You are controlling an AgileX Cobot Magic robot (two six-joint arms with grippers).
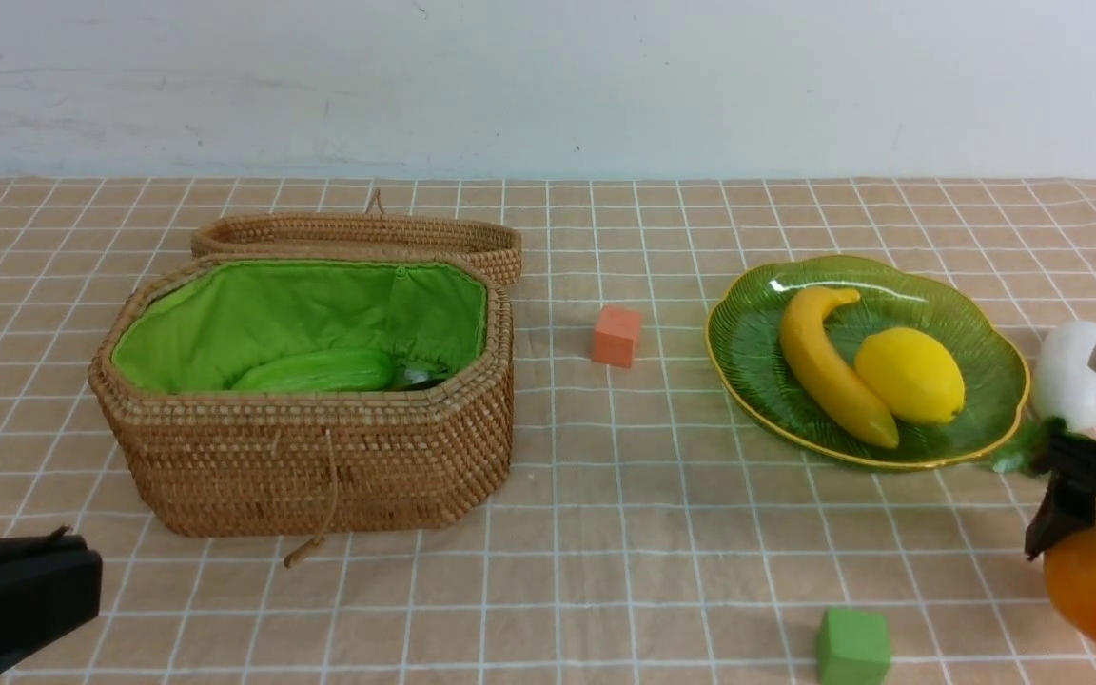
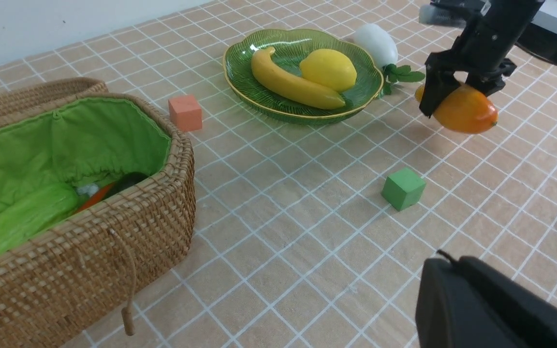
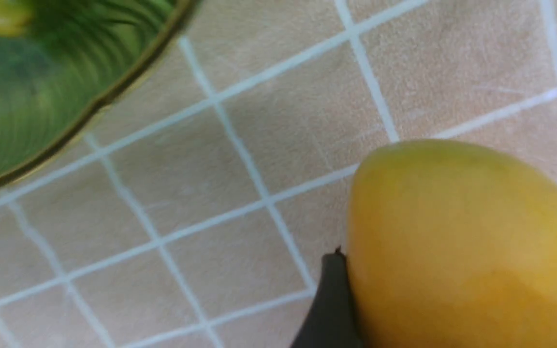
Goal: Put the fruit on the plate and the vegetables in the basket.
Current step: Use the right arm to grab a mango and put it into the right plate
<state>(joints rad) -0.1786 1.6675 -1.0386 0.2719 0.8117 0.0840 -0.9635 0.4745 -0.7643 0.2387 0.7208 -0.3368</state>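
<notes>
R gripper (image 2: 457, 104) is pinching mango (image 2: 467, 110) nr right edge, right of green cube (image 1: 853, 647). L gripper (image 1: 20, 595) is waiting nr left, fingers pressed together. Plate (image 1: 976, 390), far right, is holding 2 fruits: banana (image 1: 833, 366) & lemon (image 1: 910, 375). Radish (image 1: 1073, 374) is lying just right of plate. Basket (image 1: 310, 466), left, is holding gourd (image 1: 320, 370), eggplant (image 2: 127, 182) & carrot (image 2: 95, 197).
</notes>
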